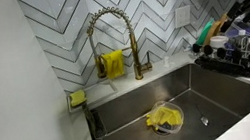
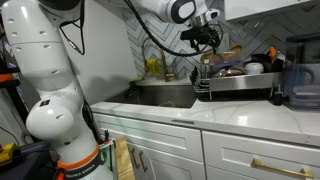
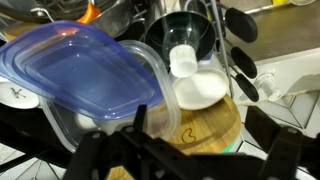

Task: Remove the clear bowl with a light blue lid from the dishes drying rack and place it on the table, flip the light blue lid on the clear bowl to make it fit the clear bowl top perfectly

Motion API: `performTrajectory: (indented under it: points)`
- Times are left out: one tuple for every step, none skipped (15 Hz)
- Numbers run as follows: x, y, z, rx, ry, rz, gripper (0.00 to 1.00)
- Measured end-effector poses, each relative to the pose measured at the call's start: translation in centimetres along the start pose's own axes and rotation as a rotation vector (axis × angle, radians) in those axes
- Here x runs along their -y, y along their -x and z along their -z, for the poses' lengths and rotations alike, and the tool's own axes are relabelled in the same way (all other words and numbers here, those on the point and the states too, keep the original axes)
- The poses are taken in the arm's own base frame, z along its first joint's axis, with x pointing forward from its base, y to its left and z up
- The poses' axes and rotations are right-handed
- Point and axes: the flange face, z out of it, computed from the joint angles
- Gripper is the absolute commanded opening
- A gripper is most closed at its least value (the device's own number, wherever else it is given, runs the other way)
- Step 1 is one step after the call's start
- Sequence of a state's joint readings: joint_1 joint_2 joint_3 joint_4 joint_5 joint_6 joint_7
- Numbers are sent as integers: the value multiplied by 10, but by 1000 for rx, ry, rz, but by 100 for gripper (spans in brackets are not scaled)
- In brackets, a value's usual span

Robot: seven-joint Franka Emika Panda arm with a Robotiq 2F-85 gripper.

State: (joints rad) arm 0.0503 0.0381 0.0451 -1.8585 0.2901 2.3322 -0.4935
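Your gripper [image 3: 185, 158] hangs spread over the dishes drying rack [image 1: 227, 64]. The clear bowl [image 3: 62, 122], under its light blue lid [image 3: 80, 72], sits just ahead and left. Closing here may snag the wooden board [image 3: 205, 125] or dislodge the lid.

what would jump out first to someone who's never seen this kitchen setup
The gold spring-neck faucet stands out against the herringbone tile, with a yellow cloth lying in the steel sink below it. Beside the sink sits the crowded dishes drying rack, and the gripper hangs over it. In the wrist view, the light blue lid on the clear bowl fills the left half.
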Motion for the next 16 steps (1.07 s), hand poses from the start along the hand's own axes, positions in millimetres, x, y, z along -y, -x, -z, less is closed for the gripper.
performTrajectory:
  points:
    - [-4,1,-2,-4,-7,0,82]
    - [-7,2,-4,-6,-13,1,74]
    - [-10,3,-5,-9,-19,2,71]
    - [-13,4,-7,-15,-26,2,62]
    - [-16,4,-8,-22,-33,1,52]
    - [-19,5,-9,-32,-39,0,68]
    - [-21,5,-10,-39,-46,-2,73]
    - [-23,6,-12,-44,-54,-2,83]
    - [-25,6,-14,-46,-60,-2,85]
    - [-27,6,-16,-48,-66,-1,67]
    - [-28,6,-18,-50,-72,0,60]
    - [-29,6,-20,-52,-77,1,57]
    - [-30,6,-22,-53,-81,1,51]
    - [-31,6,-25,-54,-86,1,42]
    - [-32,5,-27,-54,-90,0,33]
    - [-33,5,-29,-54,-94,-1,27]
